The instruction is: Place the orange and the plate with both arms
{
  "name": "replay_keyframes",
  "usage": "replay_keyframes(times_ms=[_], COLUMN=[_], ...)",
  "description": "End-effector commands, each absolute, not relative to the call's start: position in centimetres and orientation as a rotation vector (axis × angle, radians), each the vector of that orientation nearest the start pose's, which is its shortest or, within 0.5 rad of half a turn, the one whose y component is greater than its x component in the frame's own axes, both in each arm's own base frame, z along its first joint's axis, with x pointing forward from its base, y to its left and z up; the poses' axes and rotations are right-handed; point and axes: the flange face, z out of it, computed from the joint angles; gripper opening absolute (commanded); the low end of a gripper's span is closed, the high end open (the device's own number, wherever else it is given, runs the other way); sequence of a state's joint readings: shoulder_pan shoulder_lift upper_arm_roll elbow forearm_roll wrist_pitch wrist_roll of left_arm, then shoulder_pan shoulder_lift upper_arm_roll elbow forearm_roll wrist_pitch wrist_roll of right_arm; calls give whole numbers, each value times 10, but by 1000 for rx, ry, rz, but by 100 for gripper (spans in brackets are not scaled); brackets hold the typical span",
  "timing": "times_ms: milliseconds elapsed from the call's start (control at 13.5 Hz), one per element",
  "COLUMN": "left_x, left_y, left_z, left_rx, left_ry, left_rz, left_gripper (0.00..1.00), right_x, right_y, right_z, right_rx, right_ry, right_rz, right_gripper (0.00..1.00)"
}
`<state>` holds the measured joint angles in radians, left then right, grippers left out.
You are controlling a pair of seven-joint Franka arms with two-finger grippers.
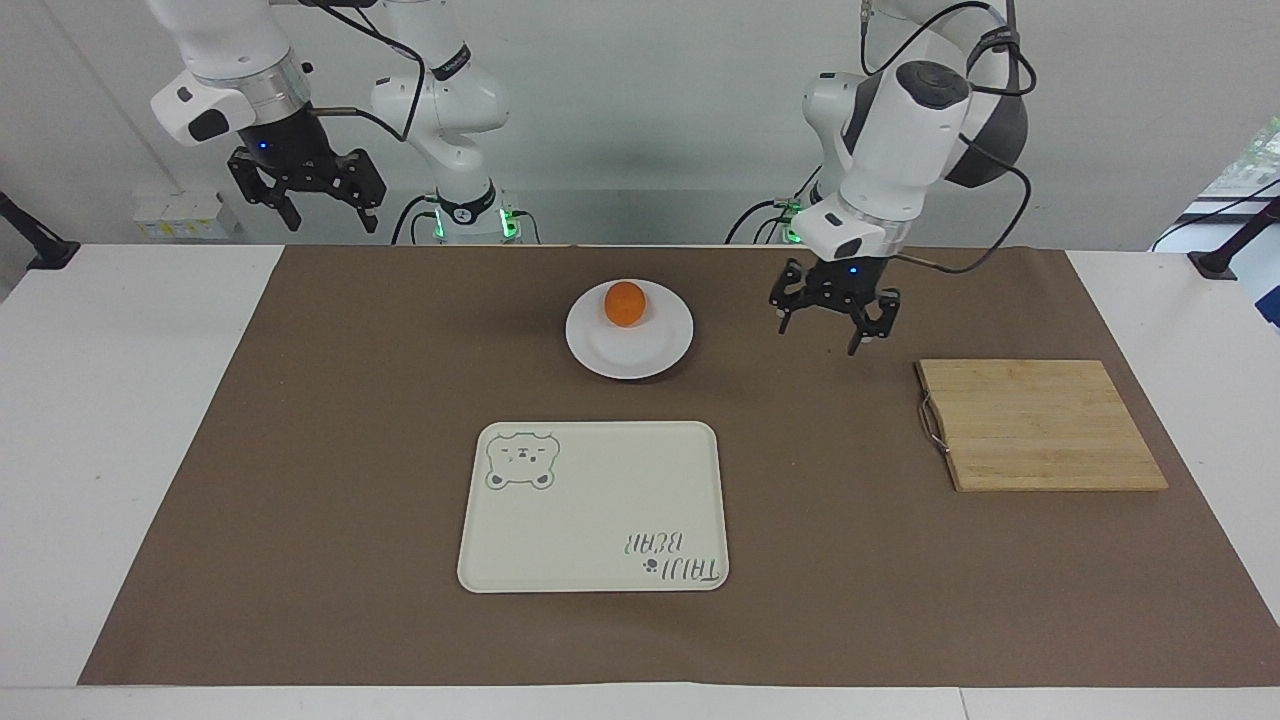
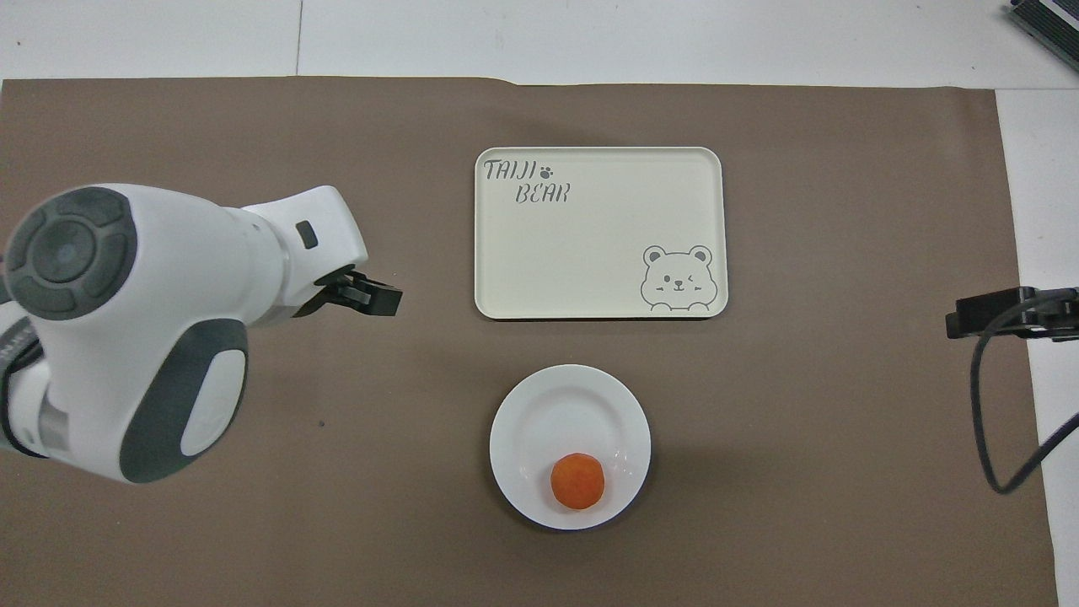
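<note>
**Orange sitting on plate, both grippers empty**

Facing view: the orange (image 1: 625, 303) is resting on the plate (image 1: 629, 345), toward its robot-side rim. The left gripper (image 1: 832, 318) is hanging released over the mat beside the cutting board (image 1: 1040, 424); the right gripper (image 1: 305, 196) is waiting, spread and empty.

Overhead view: the plate (image 2: 570, 405) is lying flat, nearer the robots than the tray (image 2: 598, 232). Round, it is showing no long axis. It is probably stiff, glossy and breakable, so gripping its rim looks best; the orange (image 2: 577, 480) may roll.

**White table, brown mat, plain wall**

A white table (image 1: 120, 420) carries a broad brown mat (image 1: 330, 420) over most of its top. Above the table's robot-side edge rises a plain pale grey wall (image 1: 620, 110). At the wall's edge a window sliver (image 1: 1262, 150) shows daylight and greenery.
</note>
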<state>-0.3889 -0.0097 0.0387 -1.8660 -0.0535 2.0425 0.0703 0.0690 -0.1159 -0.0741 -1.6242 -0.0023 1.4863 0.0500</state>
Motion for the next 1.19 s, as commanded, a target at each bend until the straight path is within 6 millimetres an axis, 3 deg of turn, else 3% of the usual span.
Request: replay_keyframes(times_ms=[0, 148, 519, 741, 963, 1111], left_x=[555, 559, 557, 552, 572, 569], left_y=[-156, -117, -74, -63, -42, -37], left_z=[560, 589, 652, 670, 676, 683], left_rx=[-3090, -3088, -3069, -3076, -3090, -3095], left_ry=[689, 670, 579, 550, 482, 471], left_rz=[-244, -219, -160, -140, -61, -95], left_gripper=[100, 100, 100, 100, 100, 100], right_x=[508, 508, 508, 508, 508, 508], right_y=[-10, -10, -10, -10, -10, -10], right_z=[655, 655, 655, 655, 655, 655], right_rx=[-3143, -3143, -3143, -3142, -3142, -3142], right_ry=[61, 61, 61, 60, 60, 60], right_rz=[34, 34, 32, 34, 32, 32], right_gripper=[100, 100, 100, 100, 100, 100])
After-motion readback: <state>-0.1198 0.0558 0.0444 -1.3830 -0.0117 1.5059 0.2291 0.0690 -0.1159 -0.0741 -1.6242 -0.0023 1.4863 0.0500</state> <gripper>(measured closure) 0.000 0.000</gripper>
